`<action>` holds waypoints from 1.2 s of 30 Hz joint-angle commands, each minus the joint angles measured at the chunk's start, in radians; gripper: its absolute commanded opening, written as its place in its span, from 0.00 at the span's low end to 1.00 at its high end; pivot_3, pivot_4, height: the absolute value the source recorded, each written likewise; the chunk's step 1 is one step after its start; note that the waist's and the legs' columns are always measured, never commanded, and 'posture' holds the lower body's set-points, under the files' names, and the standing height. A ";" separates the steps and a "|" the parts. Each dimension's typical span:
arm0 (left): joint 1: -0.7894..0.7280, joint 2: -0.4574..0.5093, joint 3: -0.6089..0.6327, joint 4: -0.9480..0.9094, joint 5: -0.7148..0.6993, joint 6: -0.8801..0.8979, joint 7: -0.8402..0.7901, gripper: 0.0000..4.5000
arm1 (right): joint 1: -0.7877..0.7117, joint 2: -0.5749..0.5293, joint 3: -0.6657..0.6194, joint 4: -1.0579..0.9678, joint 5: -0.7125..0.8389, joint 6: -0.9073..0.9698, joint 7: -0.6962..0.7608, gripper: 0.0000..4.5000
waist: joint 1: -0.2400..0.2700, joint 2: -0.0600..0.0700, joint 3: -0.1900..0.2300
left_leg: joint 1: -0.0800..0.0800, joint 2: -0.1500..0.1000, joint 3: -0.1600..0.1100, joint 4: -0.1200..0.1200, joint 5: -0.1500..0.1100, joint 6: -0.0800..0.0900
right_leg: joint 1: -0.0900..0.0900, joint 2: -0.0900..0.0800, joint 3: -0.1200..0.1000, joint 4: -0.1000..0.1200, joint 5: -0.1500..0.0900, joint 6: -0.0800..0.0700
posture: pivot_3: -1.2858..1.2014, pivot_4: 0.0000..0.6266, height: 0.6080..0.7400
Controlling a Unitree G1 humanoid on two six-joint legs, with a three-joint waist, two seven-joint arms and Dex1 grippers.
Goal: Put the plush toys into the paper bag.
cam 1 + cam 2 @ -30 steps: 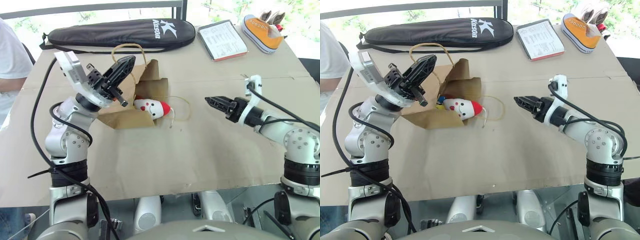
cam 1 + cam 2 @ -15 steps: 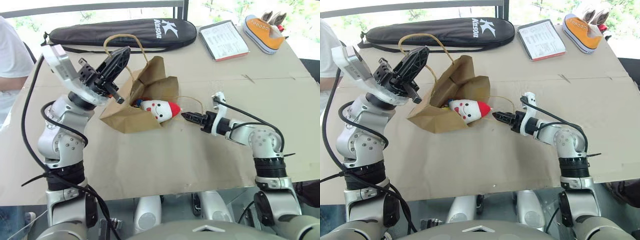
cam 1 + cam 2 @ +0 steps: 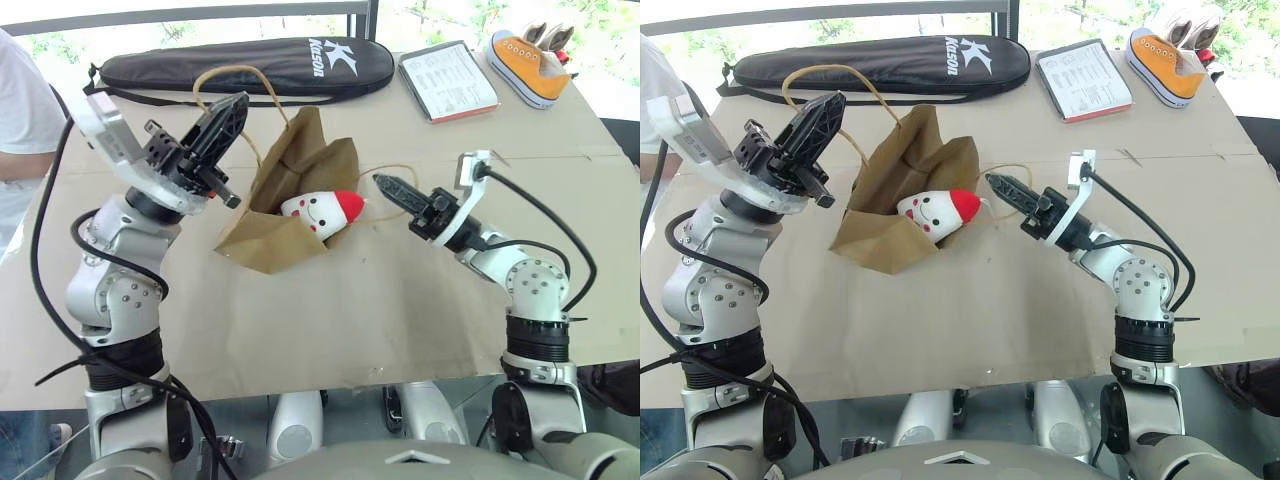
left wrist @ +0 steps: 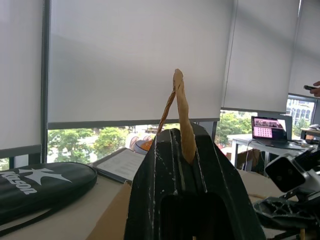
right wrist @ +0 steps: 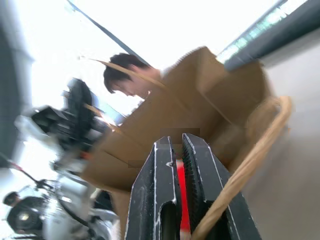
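Observation:
The brown paper bag point(image 3: 290, 185) stands tilted on the table with its mouth toward me. My left gripper point(image 3: 238, 102) is raised at the bag's left, shut on one loop handle point(image 4: 179, 102), and holds that side up. A white plush toy point(image 3: 322, 208) with a red end and a face lies in the bag's mouth, partly sticking out. Just right of the toy, my right gripper point(image 3: 381, 181) is shut and points up toward the bag. The bag's second handle point(image 3: 400, 168) loops beside its fingers point(image 5: 200, 170); nothing shows pinched between them.
A long black racket case point(image 3: 240, 65) lies along the far edge of the table point(image 3: 400, 310). A booklet point(image 3: 447, 80) and an orange sneaker point(image 3: 525, 62) sit at the far right. A person's white sleeve point(image 3: 20, 120) shows at the left.
My right gripper has shut and swung up and left to the bag's mouth, by the second handle. The bag stands more upright. The left gripper keeps its hold on the handle.

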State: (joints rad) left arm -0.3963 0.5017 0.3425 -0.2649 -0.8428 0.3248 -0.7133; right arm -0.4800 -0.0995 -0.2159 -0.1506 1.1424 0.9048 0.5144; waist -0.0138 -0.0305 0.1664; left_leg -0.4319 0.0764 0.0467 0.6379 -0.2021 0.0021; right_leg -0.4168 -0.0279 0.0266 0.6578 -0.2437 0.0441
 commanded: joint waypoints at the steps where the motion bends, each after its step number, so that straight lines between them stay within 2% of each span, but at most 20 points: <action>1: -0.063 -0.005 -0.025 0.050 0.046 -0.034 -0.007 0.00 | -0.096 0.000 -0.048 -0.115 0.134 -0.019 -0.077 0.02 | 0.000 0.000 0.000 | 0.000 0.000 0.000 0.000 0.000 0.000 | 0.000 0.000 0.000 0.000 0.000 0.000 | 0.52 0.24 1.00; 4: -0.122 -0.006 -0.066 0.145 0.111 -0.062 -0.037 0.00 | -0.153 -0.023 -0.050 -0.171 0.174 -0.029 -0.135 0.02 | 0.002 0.000 0.000 | 0.000 0.000 0.000 0.000 0.000 0.000 | 0.000 0.000 0.000 0.001 0.000 0.000 | 0.52 0.24 1.00; 8: -0.191 0.021 -0.174 0.324 0.273 -0.115 -0.101 0.00 | -0.201 -0.053 -0.020 -0.207 0.138 -0.052 -0.210 0.02 | 0.001 0.000 0.000 | 0.000 0.000 0.000 0.000 0.000 0.000 | 0.000 0.000 -0.001 0.000 0.000 0.000 | 0.52 0.24 1.00; 10: -0.251 0.015 -0.223 0.442 0.343 -0.134 -0.115 0.00 | -0.237 -0.060 -0.004 -0.234 0.116 -0.065 -0.270 0.02 | 0.001 0.000 0.000 | 0.000 0.000 0.000 0.000 0.000 0.000 | 0.000 0.000 0.000 0.000 0.000 0.000 | 0.52 0.24 1.00; 12: -0.348 -0.027 -0.207 0.576 0.337 -0.100 -0.075 0.00 | -0.263 -0.065 0.014 -0.273 0.085 -0.083 -0.331 0.02 | 0.003 0.000 0.001 | -0.001 0.000 0.000 0.000 0.000 0.000 | 0.000 0.000 -0.001 0.001 0.000 0.000 | 0.52 0.24 1.00; 14: -0.401 -0.050 -0.215 0.651 0.339 -0.055 -0.072 0.00 | -0.250 -0.083 0.017 -0.310 0.077 -0.075 -0.402 0.02 | 0.002 0.000 0.000 | -0.001 0.000 -0.001 0.000 0.000 0.000 | -0.001 0.000 -0.001 0.001 0.000 0.000 | 0.52 0.24 1.00; 16: -0.406 -0.045 -0.283 0.730 0.447 -0.171 -0.114 0.00 | -0.148 -0.148 0.055 -0.313 -0.024 -0.059 -0.391 0.02 | 0.003 -0.003 -0.002 | -0.002 0.000 -0.001 0.000 0.000 0.000 | -0.001 0.000 -0.002 0.000 0.000 0.000 | 0.52 0.24 1.00; 17: -0.418 -0.065 -0.280 0.743 0.442 -0.183 -0.124 0.00 | -0.104 -0.168 0.051 -0.319 -0.036 -0.054 -0.399 0.02 | 0.002 -0.004 -0.003 | -0.001 -0.001 -0.001 -0.001 0.000 0.000 | 0.001 -0.001 -0.002 -0.002 0.000 0.001 | 0.52 0.24 1.00; 19: -0.468 -0.102 -0.250 0.756 0.384 -0.151 -0.163 0.00 | -0.114 -0.186 0.025 -0.354 0.025 -0.051 -0.452 0.02 | 0.002 -0.003 -0.001 | -0.002 -0.001 0.000 -0.001 0.000 0.000 | 0.001 -0.002 -0.002 -0.003 -0.001 0.001 | 0.52 0.24 1.00; 21: -0.484 -0.116 -0.268 0.769 0.403 -0.171 -0.198 0.00 | -0.122 -0.211 -0.001 -0.372 0.062 -0.045 -0.488 0.02 | 0.000 -0.003 0.000 | -0.007 -0.002 0.001 0.000 0.000 0.000 | -0.005 -0.003 -0.001 0.000 0.000 0.002 | 0.52 0.24 1.00; 25: -0.516 -0.147 -0.249 0.838 0.429 -0.247 -0.198 0.00 | -0.052 -0.273 -0.003 -0.362 0.010 -0.043 -0.479 0.02 | 0.001 -0.003 -0.001 | -0.009 -0.002 -0.002 0.002 0.000 0.000 | -0.008 -0.002 -0.002 0.003 0.000 0.002 | 0.52 0.24 1.00; 28: -0.611 -0.167 -0.184 0.852 0.372 -0.296 -0.218 0.00 | -0.070 -0.276 -0.050 -0.410 0.115 -0.078 -0.489 0.02 | -0.001 -0.003 0.000 | -0.010 -0.002 -0.002 0.002 0.000 0.000 | -0.009 -0.002 -0.002 0.003 0.000 0.002 | 0.52 0.24 1.00; 31: -0.642 -0.148 -0.188 0.895 0.412 -0.357 -0.251 0.00 | -0.033 -0.298 -0.049 -0.409 0.073 -0.090 -0.483 0.02 | 0.001 -0.003 -0.001 | -0.015 -0.002 -0.004 0.006 0.000 0.000 | -0.010 -0.002 -0.004 0.003 0.000 0.002 | 0.52 0.24 1.00; 35: -0.655 -0.157 -0.157 0.878 0.383 -0.356 -0.265 0.00 | 0.018 -0.313 -0.017 -0.419 0.035 -0.098 -0.464 0.02 | 0.001 -0.002 -0.001 | -0.013 -0.002 -0.004 0.005 0.000 0.001 | -0.009 -0.002 -0.004 0.002 0.000 0.002 | 0.52 0.24 1.00; 36: -0.655 -0.145 -0.175 0.901 0.424 -0.380 -0.257 0.00 | 0.031 -0.316 -0.013 -0.425 0.027 -0.105 -0.453 0.02 | 0.001 -0.003 -0.001 | -0.014 -0.002 -0.005 0.005 0.000 0.001 | -0.009 -0.002 -0.004 0.002 0.000 0.002 | 0.52 0.24 1.00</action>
State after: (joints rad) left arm -1.0342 0.3465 0.1656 0.6404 -0.4313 -0.0273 -0.9725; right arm -0.4459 -0.4019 -0.2269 -0.5354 1.1765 0.8246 0.0415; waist -0.0127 -0.0330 0.1651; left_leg -0.4460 0.0744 0.0417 0.6439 -0.2020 0.0026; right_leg -0.4259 -0.0297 0.0220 0.6606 -0.2440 0.0459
